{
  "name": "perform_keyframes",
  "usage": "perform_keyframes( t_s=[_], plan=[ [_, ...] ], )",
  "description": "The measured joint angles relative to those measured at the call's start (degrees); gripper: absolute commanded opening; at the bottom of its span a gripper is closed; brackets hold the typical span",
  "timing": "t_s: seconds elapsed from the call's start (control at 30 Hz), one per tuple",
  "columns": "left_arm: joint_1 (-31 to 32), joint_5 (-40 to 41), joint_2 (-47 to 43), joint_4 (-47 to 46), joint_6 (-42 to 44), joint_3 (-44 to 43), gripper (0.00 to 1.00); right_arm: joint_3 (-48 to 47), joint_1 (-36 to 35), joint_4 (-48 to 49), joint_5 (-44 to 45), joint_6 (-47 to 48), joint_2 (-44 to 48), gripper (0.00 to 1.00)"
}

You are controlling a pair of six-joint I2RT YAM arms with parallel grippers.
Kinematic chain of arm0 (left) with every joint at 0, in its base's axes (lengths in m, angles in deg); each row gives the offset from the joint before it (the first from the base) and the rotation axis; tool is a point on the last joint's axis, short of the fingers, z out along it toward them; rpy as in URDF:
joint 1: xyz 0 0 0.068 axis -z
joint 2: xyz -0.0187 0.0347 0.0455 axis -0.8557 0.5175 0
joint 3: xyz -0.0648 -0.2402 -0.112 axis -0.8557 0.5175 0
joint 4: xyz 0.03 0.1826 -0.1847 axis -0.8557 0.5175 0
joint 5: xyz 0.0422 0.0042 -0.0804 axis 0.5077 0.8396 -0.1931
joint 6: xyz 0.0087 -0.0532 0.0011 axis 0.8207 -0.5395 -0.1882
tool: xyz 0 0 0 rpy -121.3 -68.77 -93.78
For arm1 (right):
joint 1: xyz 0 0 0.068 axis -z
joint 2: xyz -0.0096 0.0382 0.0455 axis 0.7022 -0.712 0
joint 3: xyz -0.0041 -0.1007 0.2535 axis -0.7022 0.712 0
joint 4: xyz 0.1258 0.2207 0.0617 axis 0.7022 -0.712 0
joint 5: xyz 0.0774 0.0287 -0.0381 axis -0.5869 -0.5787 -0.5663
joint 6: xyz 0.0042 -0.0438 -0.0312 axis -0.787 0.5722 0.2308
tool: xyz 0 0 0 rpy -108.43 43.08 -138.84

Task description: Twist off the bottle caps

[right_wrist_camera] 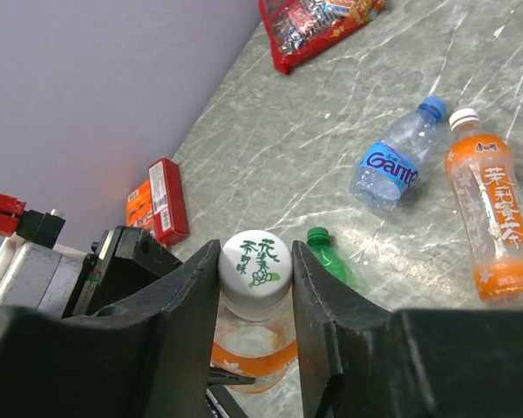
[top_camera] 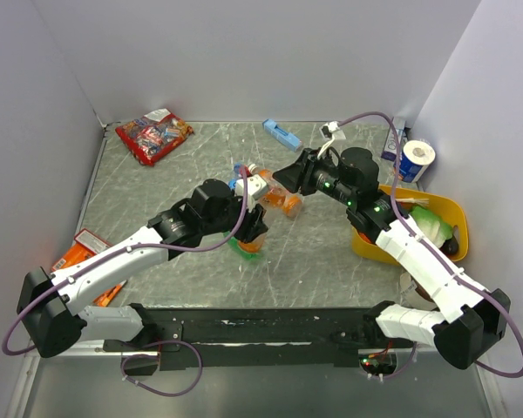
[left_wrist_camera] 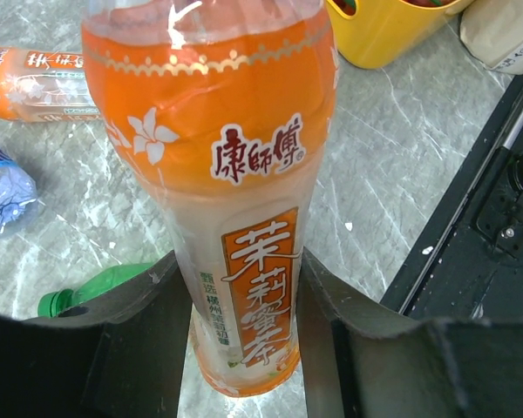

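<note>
The orange-labelled plastic drink bottle (left_wrist_camera: pixel 244 174) was held at the middle of the grey marbled table (top_camera: pixel 331 261), between the two arms. Its lower body was between the part-open fingers of the left gripper (left_wrist_camera: pixel 241 296), and its white screw cap (right_wrist_camera: pixel 254 266) was clamped by the right gripper (right_wrist_camera: pixel 254 287).

The orange bottle (left_wrist_camera: pixel 244 174) has an orange label with white flowers and a white cap (right_wrist_camera: pixel 254 261) with green print, the clear bottle (right_wrist_camera: pixel 392 165) has a blue label, the green bottle (right_wrist_camera: pixel 329 259) is green all over, the table (top_camera: pixel 331 252) is grey with pale veins, the bin (top_camera: pixel 363 245) yellow.
</note>
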Motion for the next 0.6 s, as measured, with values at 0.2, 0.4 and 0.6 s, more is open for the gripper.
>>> perform_keyframes(
  t_s=[0.2, 0.4, 0.6],
  plan=[
    [-0.42, -3.8, 0.0, 0.04, -0.26, 0.0, 0.5, -0.28, -0.02, -0.83, -0.07, 1.14, 0.0, 0.28],
    [-3.78, -15.74, 0.0, 0.17, -0.74, 0.0, 0.49, -0.28, -0.15, -1.9, -1.7, 4.7, 1.6, 0.25],
    [-7.39, -31.39, 0.13, -0.31, -0.81, -0.09, 0.49, 0.11, 2.49, -0.85, -10.32, 8.0, 4.35, 0.25]
  ],
)
